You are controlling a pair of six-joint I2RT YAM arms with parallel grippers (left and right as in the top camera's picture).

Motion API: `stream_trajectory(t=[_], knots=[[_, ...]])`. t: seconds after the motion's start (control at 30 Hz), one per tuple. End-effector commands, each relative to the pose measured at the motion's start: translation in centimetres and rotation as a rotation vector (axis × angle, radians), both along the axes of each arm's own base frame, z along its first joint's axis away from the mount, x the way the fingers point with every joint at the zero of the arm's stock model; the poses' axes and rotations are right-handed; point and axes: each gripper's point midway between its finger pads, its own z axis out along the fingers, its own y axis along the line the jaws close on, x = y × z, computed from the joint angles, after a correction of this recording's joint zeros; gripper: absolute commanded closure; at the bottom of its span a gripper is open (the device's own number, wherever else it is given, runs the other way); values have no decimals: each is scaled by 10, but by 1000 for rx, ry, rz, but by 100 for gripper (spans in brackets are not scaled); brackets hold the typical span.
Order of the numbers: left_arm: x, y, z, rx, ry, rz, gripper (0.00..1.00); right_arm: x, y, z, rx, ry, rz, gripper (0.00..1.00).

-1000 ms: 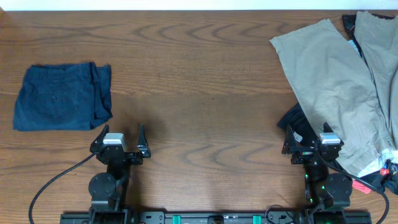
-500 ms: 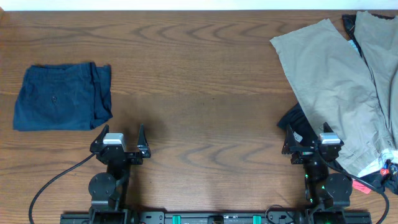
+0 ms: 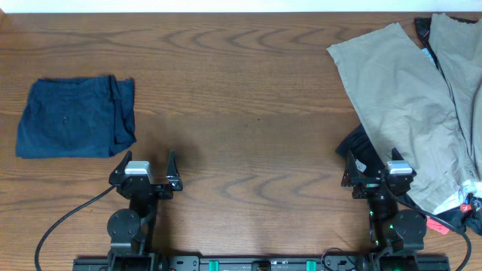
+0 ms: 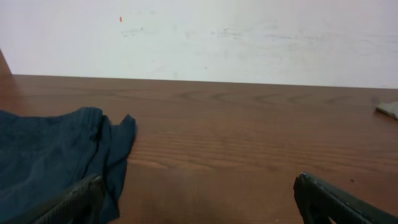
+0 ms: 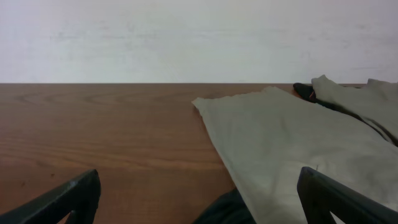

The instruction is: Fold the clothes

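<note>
Both arms parked at the near edge of the wooden table. Left gripper has its fingers spread wide with nothing between them; in the left wrist view the two fingertips sit at opposite corners with bare wood in between. Right gripper is the same: fingers apart, holding nothing, fingertips wide in its wrist view. Khaki shorts lie unfolded and spread on the right side of the table, running from the far right corner down past the right gripper and off the right edge of the overhead view; the nearest leg hem is just ahead-right of that gripper. A black garment pokes out from under the khaki, just beside the right gripper's left finger. Navy shorts sit folded flat at far left, well apart from the khaki and ahead-left of the left gripper, edge visible in the left wrist view. A pink tag shows near the right arm's base.
</note>
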Motion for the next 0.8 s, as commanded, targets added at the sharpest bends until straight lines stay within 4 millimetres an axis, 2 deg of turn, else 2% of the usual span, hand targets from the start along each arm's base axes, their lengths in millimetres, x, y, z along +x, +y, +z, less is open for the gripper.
stream_trajectory(t=[0.0,0.77], knots=[[-2,-4,-14,-11,47,-23,2,0,0,-1,-12,1,-3,1],[-2,-7,-14,-11,47,-36,2,0,0,-1,-12,1,-3,1]])
